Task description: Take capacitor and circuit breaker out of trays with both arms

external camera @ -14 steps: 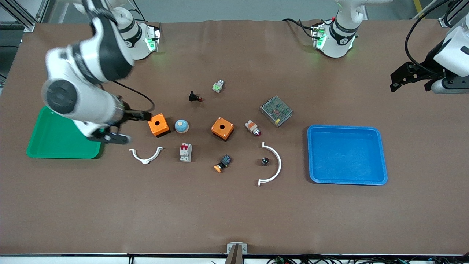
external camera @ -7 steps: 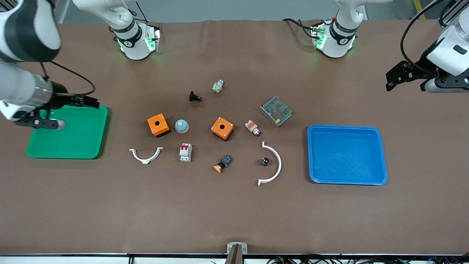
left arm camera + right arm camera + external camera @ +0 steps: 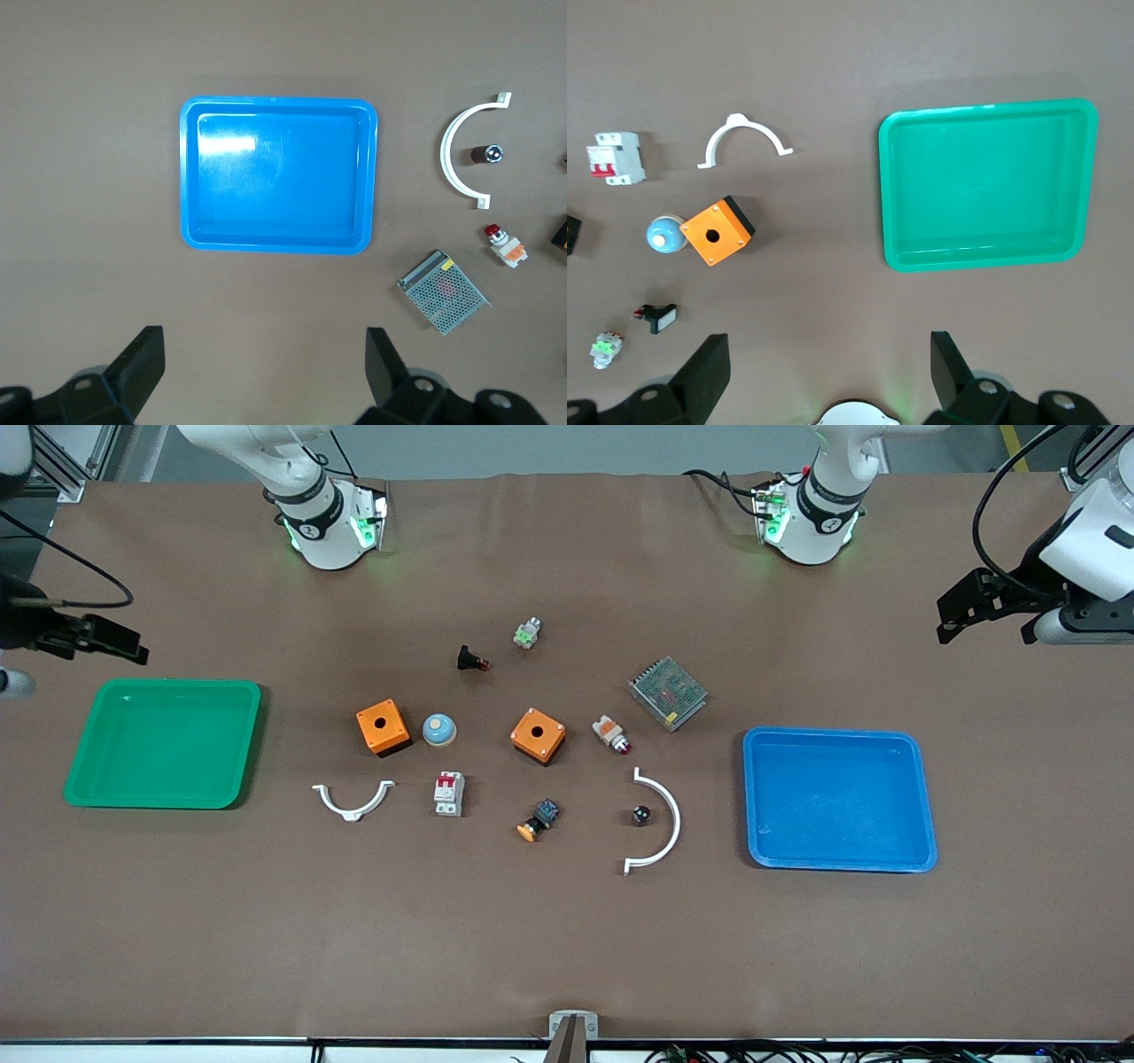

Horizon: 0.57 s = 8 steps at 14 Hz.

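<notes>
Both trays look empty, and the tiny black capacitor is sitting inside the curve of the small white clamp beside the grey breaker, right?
Not quite. The tiny black capacitor sits inside the curve of the large white half-ring clamp nearest the blue tray, not the small clamp beside the grey breaker. The front view shows it. The blue tray and green tray are empty.

Brown worktop [image 3: 567, 948] in view, parts scattered mid-surface. Green tray [image 3: 89, 793] at the right arm's end, blue tray [image 3: 926, 797] at the left arm's end. Between them lie the breaker [image 3: 449, 794], the capacitor [image 3: 640, 814] inside a white curved bracket [image 3: 666, 821], two orange boxes, and a mesh-topped metal unit [image 3: 668, 693].
</notes>
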Available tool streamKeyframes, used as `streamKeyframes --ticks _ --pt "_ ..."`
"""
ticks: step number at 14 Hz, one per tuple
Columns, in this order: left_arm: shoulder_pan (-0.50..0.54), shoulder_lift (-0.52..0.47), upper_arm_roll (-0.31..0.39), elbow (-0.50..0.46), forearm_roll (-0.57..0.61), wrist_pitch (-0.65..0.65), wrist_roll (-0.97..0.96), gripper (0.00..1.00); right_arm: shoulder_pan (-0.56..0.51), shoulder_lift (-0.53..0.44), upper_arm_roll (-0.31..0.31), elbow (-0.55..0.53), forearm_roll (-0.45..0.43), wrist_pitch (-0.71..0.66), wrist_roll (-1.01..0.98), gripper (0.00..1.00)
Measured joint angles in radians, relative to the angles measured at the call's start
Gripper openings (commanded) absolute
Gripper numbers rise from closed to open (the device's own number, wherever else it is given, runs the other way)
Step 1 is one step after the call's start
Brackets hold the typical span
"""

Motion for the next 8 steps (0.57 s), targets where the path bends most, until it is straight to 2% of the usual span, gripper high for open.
streamKeyframes --ticks 8 --pt "0.0 0.002 -0.001 0.004 0.0 -0.006 0.0 1.0 -0.028 0.0 -0.003 0.064 0.0 0.007 -0.004 1.0"
